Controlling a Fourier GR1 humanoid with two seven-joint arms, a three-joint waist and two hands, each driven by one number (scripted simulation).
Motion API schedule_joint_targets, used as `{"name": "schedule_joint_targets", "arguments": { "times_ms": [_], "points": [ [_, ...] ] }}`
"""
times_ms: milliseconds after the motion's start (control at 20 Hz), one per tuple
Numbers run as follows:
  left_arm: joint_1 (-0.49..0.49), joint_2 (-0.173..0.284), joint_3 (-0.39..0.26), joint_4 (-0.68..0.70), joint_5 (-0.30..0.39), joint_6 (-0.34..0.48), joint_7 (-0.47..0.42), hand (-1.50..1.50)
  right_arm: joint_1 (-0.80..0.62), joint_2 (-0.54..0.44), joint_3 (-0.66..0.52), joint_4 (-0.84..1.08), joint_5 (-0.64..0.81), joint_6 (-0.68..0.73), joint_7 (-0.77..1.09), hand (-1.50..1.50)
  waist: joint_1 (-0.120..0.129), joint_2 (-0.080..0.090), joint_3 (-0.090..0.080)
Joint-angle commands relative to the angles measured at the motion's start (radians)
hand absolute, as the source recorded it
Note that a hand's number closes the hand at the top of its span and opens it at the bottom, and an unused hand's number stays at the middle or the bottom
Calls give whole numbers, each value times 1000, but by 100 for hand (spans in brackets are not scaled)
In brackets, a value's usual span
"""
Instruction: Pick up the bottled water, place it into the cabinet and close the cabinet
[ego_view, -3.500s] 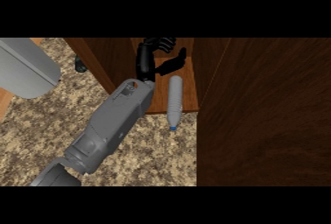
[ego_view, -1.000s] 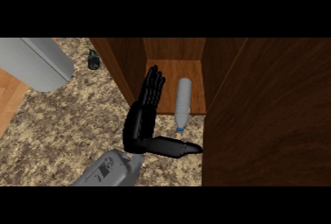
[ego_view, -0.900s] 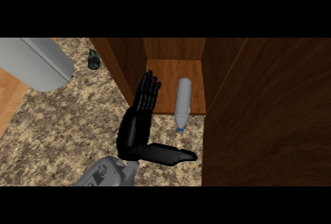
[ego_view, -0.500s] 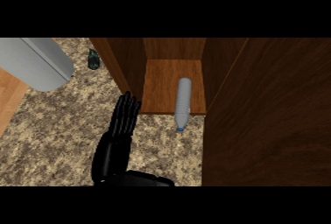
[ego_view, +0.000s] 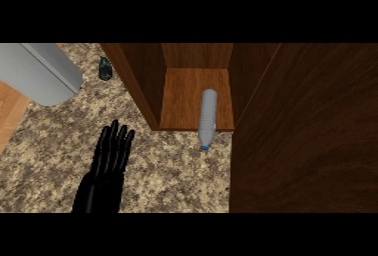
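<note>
The robot hand, fingers straight and holding nothing, has pulled back over the table, leaving the bottle lying in the cabinet, cap overhanging its near edge; closing remains.

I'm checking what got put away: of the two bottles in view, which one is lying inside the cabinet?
The pale bottled water, lying on the cabinet floor, blue cap poking past the front edge. The small dark bottle sits out on the counter.
</note>
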Motion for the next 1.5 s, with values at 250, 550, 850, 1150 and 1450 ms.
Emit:
{"name": "schedule_joint_targets", "arguments": {
  "times_ms": [250,550,850,1150,1450],
  "points": [
    [124,87,83,-85,51,-64,-45,-150,-92,51,233,-238,270,-117,190,150,3,-2,-3],
    [230,135,102,-157,79,-96,-62,-150,-218,117,447,-207,435,-157,279,150,20,-8,-4],
    [254,176,151,-158,106,-161,-83,-150,-414,213,507,-106,478,-215,400,150,38,-4,-7],
    [282,196,198,-173,160,-203,-80,-150,-573,240,560,-32,493,-328,484,150,25,-4,-6],
    [317,227,225,-140,172,-264,-106,-150,-716,238,545,9,496,-375,537,150,34,-3,-9]
  ]
}}
